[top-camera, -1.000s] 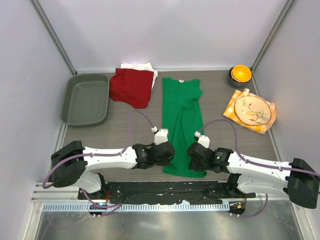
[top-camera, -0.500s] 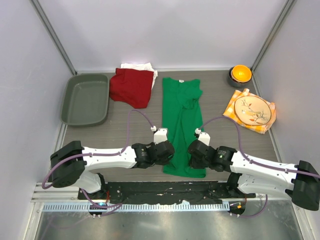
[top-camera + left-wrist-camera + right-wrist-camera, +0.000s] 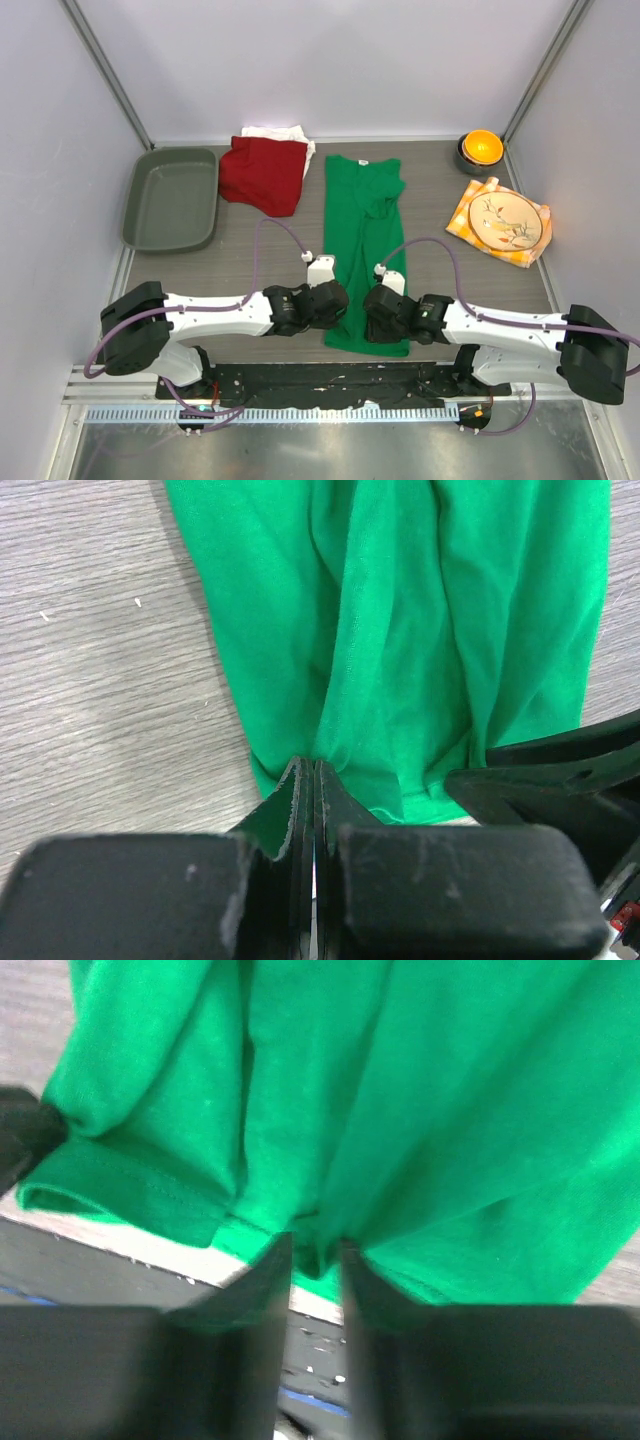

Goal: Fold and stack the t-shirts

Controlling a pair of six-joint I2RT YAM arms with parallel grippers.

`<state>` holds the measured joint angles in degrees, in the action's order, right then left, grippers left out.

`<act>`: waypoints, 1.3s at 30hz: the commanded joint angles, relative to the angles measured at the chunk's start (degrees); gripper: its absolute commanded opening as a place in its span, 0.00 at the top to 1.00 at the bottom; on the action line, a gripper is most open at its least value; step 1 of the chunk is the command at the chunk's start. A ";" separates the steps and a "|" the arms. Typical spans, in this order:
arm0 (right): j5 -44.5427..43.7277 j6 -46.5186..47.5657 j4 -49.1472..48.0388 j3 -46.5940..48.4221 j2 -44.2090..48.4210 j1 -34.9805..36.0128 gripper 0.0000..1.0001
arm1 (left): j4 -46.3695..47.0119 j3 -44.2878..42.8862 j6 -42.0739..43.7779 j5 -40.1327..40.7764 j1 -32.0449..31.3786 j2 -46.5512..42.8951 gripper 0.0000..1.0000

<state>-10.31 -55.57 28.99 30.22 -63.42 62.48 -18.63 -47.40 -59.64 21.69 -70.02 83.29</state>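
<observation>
Green t-shirt [image 3: 362,240] lies flat at the centre of the overhead frame. Its long axis runs top to bottom, with the white neck label toward the top and the hem toward the bottom. The left gripper [image 3: 308,770] is shut at the shirt's lower left part. The right gripper [image 3: 315,1252] has cloth in a narrow gap between its fingers; whether it pinches, I cannot tell. Dark red t-shirt [image 3: 263,173] sits upper left.
</observation>
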 commanded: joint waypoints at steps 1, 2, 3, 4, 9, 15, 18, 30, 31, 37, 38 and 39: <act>-1.46 0.64 -1.32 1.86 1.10 0.98 0.49 | 1.67 -2.17 0.75 1.16 0.23 -0.58 1.00; -2.17 0.73 0.35 2.38 1.36 1.15 0.34 | 1.58 -2.26 0.92 1.07 0.32 -0.58 1.00; -3.65 0.90 1.23 3.52 2.24 1.15 0.24 | 1.67 -2.61 1.10 1.07 0.23 -0.49 1.00; -4.45 0.90 2.11 4.05 2.86 1.24 0.20 | 1.50 -2.96 1.19 0.90 0.32 -0.32 1.00; -8.41 1.08 6.77 7.22 8.56 1.33 0.06 | 0.09 -7.09 3.20 0.72 0.32 1.00 1.00; -14.47 0.03 13.80 9.51 14.01 1.24 0.02 | -0.18 -13.15 5.23 -2.18 0.23 4.69 1.00; -17.81 -1.64 17.49 9.77 17.36 1.24 0.02 | 0.35 -15.88 5.93 -4.37 -0.03 7.67 1.00; -23.97 -5.69 24.97 8.81 22.03 1.24 0.00 | 3.51 -18.08 4.88 -7.63 -4.86 15.41 1.00; -24.06 -5.60 24.97 8.72 21.76 1.24 0.00 | 3.60 -17.82 4.71 -7.72 -5.39 15.42 1.00; -24.50 -5.78 24.53 8.37 19.65 1.24 0.00 | 4.39 -16.68 4.44 -8.60 -7.41 15.33 0.97; -24.50 -5.86 24.36 8.28 19.56 1.24 0.00 | 5.00 -16.07 4.35 -8.42 -7.85 15.07 0.93; -24.50 -5.86 24.27 8.28 19.39 1.24 0.00 | 5.36 -15.63 4.18 -8.25 -8.20 14.98 0.75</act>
<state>-31.75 -60.16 53.47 38.02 -43.62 63.53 -16.64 -63.72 -55.05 14.72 -76.51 99.11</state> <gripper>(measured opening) 0.996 0.055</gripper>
